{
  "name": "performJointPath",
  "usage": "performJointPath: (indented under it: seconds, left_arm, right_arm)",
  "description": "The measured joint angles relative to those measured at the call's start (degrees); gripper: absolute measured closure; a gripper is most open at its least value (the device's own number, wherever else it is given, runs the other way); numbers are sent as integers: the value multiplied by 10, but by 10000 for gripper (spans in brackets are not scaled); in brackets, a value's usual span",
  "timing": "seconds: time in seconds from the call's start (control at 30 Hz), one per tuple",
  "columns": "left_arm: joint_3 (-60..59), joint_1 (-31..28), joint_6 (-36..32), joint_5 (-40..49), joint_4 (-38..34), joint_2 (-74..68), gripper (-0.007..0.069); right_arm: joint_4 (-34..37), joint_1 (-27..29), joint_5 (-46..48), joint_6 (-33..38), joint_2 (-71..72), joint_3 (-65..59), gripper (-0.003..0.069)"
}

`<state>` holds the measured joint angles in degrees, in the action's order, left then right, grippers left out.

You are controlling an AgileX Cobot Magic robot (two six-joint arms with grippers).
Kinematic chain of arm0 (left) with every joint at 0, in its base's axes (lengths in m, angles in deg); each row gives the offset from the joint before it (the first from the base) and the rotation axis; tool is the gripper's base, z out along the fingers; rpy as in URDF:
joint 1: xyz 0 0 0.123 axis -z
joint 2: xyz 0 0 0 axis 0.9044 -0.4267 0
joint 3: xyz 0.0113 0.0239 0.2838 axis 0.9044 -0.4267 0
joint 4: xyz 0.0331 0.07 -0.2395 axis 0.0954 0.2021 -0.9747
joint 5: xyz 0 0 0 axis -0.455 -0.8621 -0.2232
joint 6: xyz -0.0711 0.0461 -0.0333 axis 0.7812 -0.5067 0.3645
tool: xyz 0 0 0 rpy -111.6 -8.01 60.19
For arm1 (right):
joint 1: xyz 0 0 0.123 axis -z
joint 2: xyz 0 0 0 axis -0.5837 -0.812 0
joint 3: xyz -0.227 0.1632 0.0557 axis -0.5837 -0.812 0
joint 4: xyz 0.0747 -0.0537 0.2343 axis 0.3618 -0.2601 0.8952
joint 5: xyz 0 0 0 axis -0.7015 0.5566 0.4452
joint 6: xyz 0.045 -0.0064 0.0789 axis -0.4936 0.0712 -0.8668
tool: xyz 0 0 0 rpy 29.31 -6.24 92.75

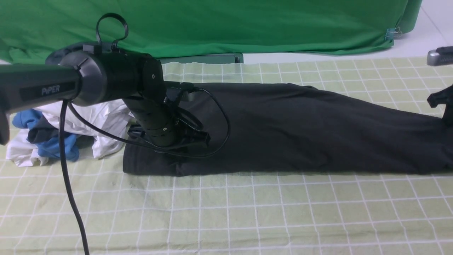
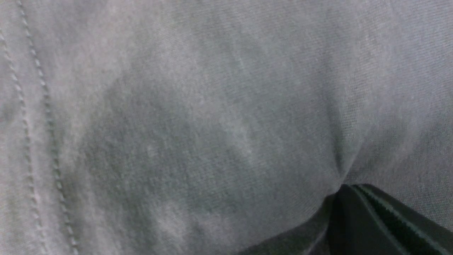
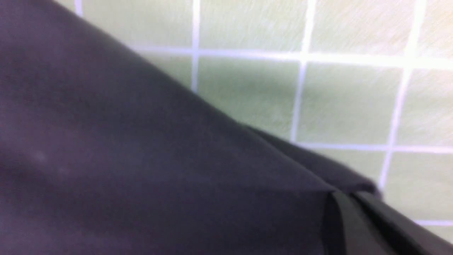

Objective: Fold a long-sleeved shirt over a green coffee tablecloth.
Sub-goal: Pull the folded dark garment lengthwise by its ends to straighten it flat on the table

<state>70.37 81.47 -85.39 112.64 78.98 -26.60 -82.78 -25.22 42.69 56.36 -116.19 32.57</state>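
Note:
The long-sleeved shirt [image 1: 300, 131] lies as a long black band, folded lengthwise, across the green coffee tablecloth [image 1: 247, 212]; its print is hidden. My left gripper [image 1: 177, 141] is pressed down on the band's left end. In the left wrist view the cloth [image 2: 177, 124] fills the picture and puckers into the left gripper [image 2: 339, 191], which is shut on it. At the frame's far right edge my right gripper [image 1: 442, 104] sits at the band's right end. In the right wrist view the shirt's edge [image 3: 141, 159] is drawn taut into the right gripper [image 3: 336, 198], over the grid cloth [image 3: 347, 102].
A heap of white, blue and grey garments [image 1: 53, 134] lies just left of the shirt, under my left arm. The plain green backdrop [image 1: 226, 24] hangs behind. My left arm's cable [image 1: 70, 198] dangles over the front left. A grey object [image 1: 440, 56] pokes in at upper right.

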Motion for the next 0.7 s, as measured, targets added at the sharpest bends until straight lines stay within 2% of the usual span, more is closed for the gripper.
performJointPath:
  seconds: [0.33, 0.43, 0.47, 0.5, 0.57, 0.6, 0.7]
  left_arm:
    - [0, 0, 0, 1, -1, 0, 611]
    - [0, -1, 0, 1, -1, 0, 611]
    - [0, -1, 0, 1, -1, 0, 611]
    - [0, -1, 0, 1, -1, 0, 611]
    - [0, -1, 0, 1, -1, 1, 611]
    - [-1, -1, 0, 1, -1, 2, 611]
    - [-4, -1, 1, -1, 4, 10, 611]
  right_arm:
    - [-22, 17, -21, 1, -5, 14, 645]
    - [-41, 18, -33, -11, -11, 15, 543]
    - [-42, 18, -33, -11, -11, 15, 531]
    - [-48, 18, -32, -23, -11, 17, 482]
    - [-56, 18, -7, -54, -8, 30, 298]
    - [-56, 18, 16, -62, -4, 34, 244]
    - [-58, 18, 67, -71, 12, 40, 146]
